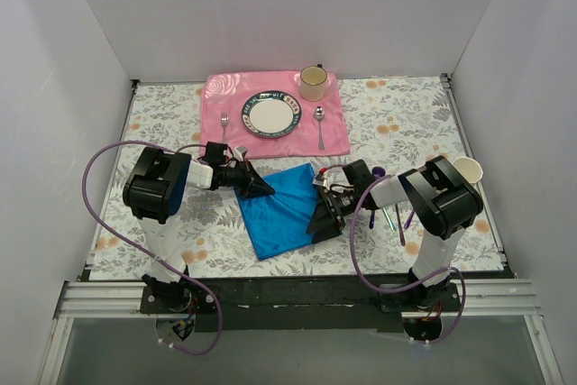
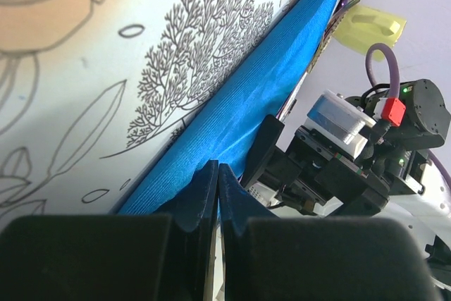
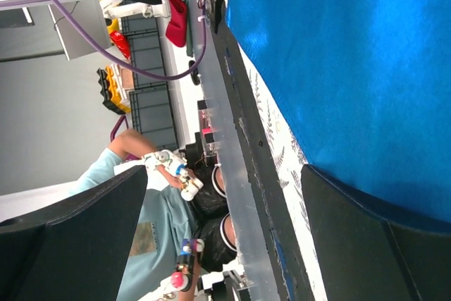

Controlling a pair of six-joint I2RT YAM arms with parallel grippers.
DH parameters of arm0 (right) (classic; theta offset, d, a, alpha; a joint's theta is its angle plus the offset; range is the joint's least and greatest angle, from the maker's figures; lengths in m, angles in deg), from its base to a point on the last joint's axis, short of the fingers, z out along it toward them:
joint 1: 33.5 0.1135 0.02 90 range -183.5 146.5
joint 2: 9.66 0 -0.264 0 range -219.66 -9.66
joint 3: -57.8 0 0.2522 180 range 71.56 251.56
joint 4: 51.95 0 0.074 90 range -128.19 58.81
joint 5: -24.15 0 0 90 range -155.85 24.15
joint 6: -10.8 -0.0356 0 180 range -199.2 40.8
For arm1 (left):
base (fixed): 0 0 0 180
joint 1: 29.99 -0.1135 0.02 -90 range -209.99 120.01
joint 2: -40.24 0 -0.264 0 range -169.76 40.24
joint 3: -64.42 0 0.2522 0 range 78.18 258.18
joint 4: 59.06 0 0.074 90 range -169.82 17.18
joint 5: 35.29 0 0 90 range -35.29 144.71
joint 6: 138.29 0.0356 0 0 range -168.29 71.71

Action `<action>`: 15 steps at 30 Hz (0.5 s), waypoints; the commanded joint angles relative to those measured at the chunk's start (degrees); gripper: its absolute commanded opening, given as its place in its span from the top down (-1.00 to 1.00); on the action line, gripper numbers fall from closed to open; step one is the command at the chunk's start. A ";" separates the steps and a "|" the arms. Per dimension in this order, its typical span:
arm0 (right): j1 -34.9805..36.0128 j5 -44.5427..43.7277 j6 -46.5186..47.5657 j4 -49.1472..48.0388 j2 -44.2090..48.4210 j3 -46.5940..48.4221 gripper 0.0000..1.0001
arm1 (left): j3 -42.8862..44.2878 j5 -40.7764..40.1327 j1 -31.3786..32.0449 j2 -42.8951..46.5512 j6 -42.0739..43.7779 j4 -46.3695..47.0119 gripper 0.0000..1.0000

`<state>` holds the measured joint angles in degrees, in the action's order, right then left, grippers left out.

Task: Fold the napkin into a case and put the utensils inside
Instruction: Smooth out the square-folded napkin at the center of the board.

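Napkin (image 1: 275, 214) lying mid-table; cloth thin, limp, likely sliding easily. Your left gripper (image 1: 263, 188) is at its upper middle part, clenched; right gripper (image 1: 322, 221) is hanging wide open over right edge. Gripping at corners advisable.
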<state>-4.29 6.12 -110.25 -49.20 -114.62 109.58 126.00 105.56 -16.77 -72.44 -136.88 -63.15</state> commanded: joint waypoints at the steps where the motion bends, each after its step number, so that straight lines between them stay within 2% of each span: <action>1: -0.03 -0.78 2.49 7.14 3.36 2.22 -0.97 | 0.26 -4.28 -0.82 -1.40 2.99 -2.38 1.00; 4: 1.37 -0.16 0.73 6.44 8.36 6.78 -0.97 | 0.35 0.02 -0.21 -0.09 2.03 1.30 1.00; 5: 1.46 -0.59 0.55 6.35 9.25 8.37 -0.95 | -0.17 3.87 0.32 0.88 1.24 5.84 1.00; 7: 1.20 -1.65 2.29 9.22 10.04 12.75 -0.87 | -0.79 6.62 1.02 4.91 -1.39 10.26 0.97; 8: 0.68 -3.39 4.48 12.29 9.87 14.26 -0.73 | -1.05 8.81 1.55 6.32 -2.10 14.19 0.91; 10: 0.50 -6.12 11.48 19.92 8.21 16.55 -0.55 | -1.23 10.31 1.73 9.49 -3.68 16.16 0.60; 11: 0.23 -9.09 13.19 21.80 7.50 18.21 -0.32 | -1.32 11.45 1.73 10.02 -4.38 17.91 0.52; 12: 0.14 -10.34 14.16 23.12 6.63 18.75 -0.19 | -1.58 11.99 1.82 10.55 -4.91 18.71 0.41; 14: -0.21 -12.45 15.48 24.80 3.55 19.37 0.05 | -2.46 12.78 2.08 10.91 -7.90 22.64 0.30; 15: -0.21 -13.25 15.75 25.41 2.50 19.63 0.07 | -3.42 14.35 2.17 10.65 -8.78 24.06 0.17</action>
<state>-3.94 -1.12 -100.59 -33.46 -107.41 128.22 124.62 114.11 -15.13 -65.23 -141.21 -48.83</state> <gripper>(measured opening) 0.510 0.335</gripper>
